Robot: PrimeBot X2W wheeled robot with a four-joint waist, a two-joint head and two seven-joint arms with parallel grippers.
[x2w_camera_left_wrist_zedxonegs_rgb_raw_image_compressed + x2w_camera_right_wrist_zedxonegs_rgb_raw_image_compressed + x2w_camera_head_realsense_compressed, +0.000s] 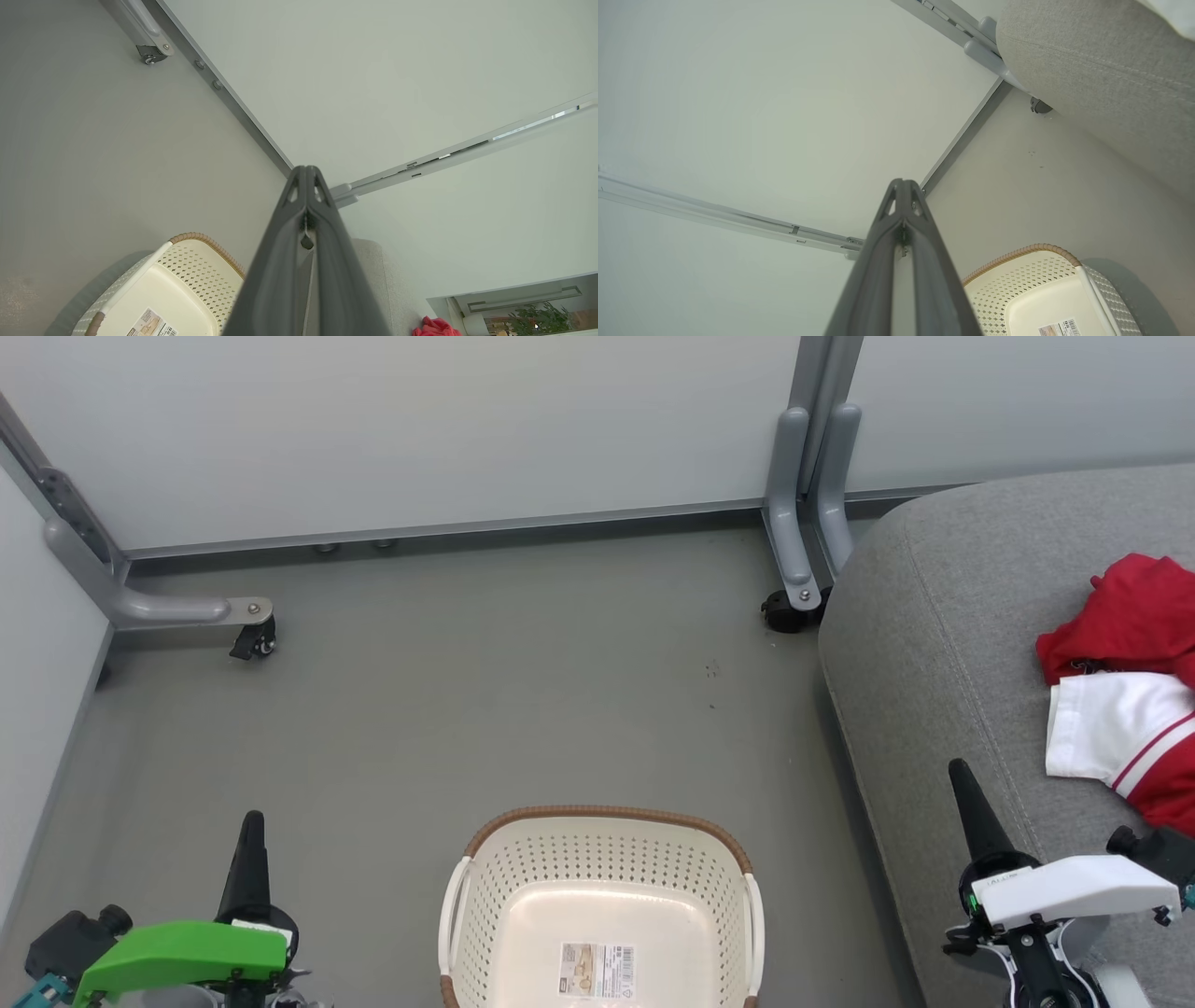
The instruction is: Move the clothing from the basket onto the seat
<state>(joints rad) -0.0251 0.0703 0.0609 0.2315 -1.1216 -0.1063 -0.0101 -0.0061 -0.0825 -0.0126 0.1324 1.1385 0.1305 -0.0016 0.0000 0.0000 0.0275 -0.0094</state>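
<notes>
The cream basket (485, 905) with a brown rim stands on the floor at the bottom middle of the head view, holding just a label on its bottom; it also shows as basket (187, 266) and basket (1017, 275). Red and white clothing (1125, 681) lies on the grey seat (934, 644) at the right, and a red scrap of clothing (434, 326) shows in the left wrist view. My left gripper (252, 821) (306, 170) is shut and empty, left of the basket. My right gripper (960, 770) (903, 183) is shut and empty over the seat's front edge.
Grey partition panels (420, 429) close off the back, with caster feet (252, 639) at the left and another caster (789, 611) by the seat's corner. Grey floor (513, 691) stretches between basket and wall. A side panel (37, 728) stands at the left.
</notes>
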